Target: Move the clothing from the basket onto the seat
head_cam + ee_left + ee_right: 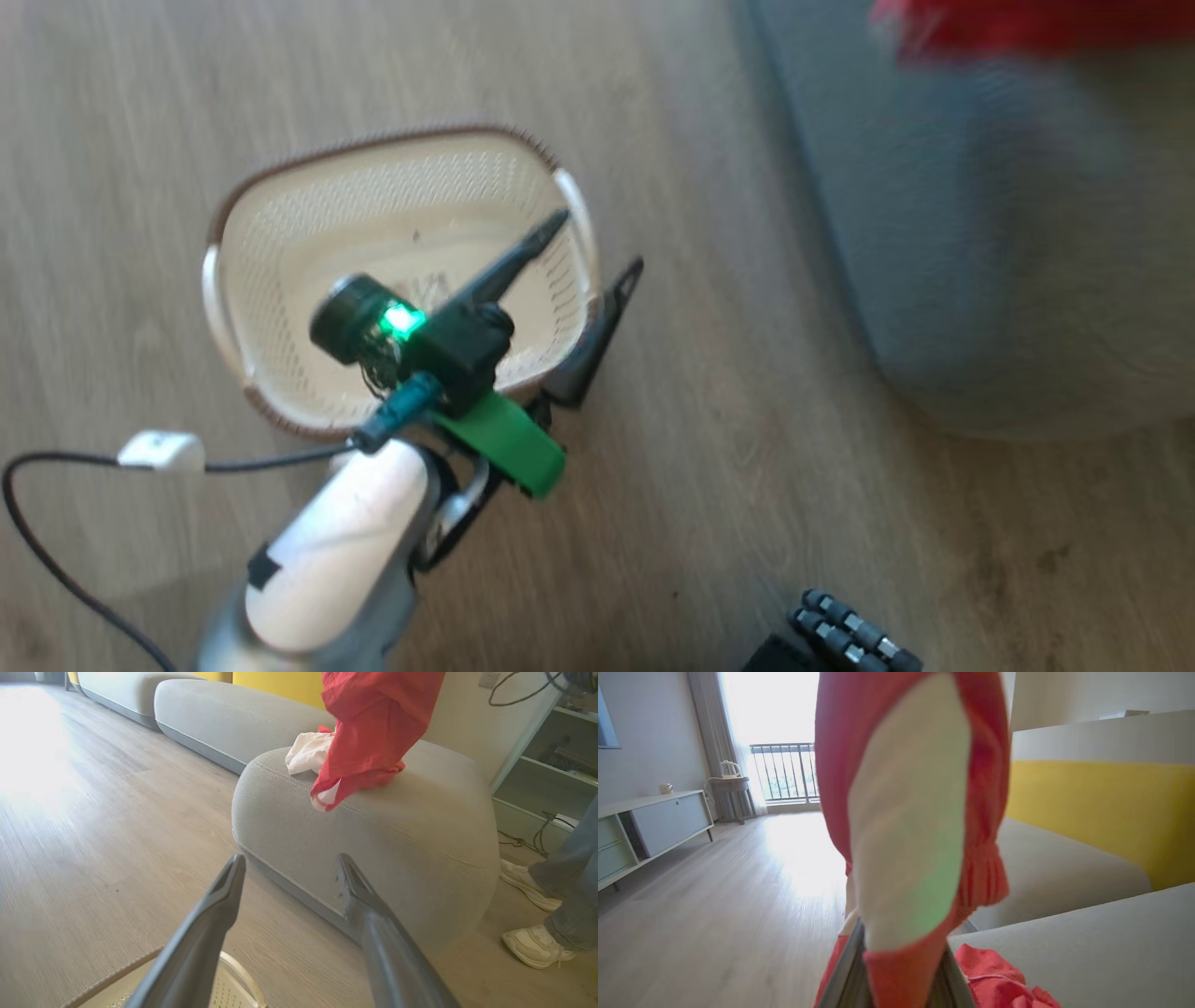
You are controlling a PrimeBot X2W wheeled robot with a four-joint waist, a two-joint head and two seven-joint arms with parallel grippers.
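**Red top is out of the basket and over the seat**

So the clothing hangs down from up high, with its lower end bunched on top of the grey seat. It sits close to the seat's near rounded edge, and a white bit flops out to the left of it.

The right gripper has its fingers pinched together on a fold of the red fabric. The rest of the garment, white panel and all, drapes right across the right wrist view. More red cloth lies on the seat surface just right of those fingers.

The basket sits empty on the wood floor, left of the seat and well apart from the clothing. The left gripper hovers over the basket's right rim, jaws spread wide, holding nothing.

In the left wrist view a person's feet in pale shoes stand on the floor, off to the right of the seat. The head view is pretty blurry on the seat side, so there's not much detail there.
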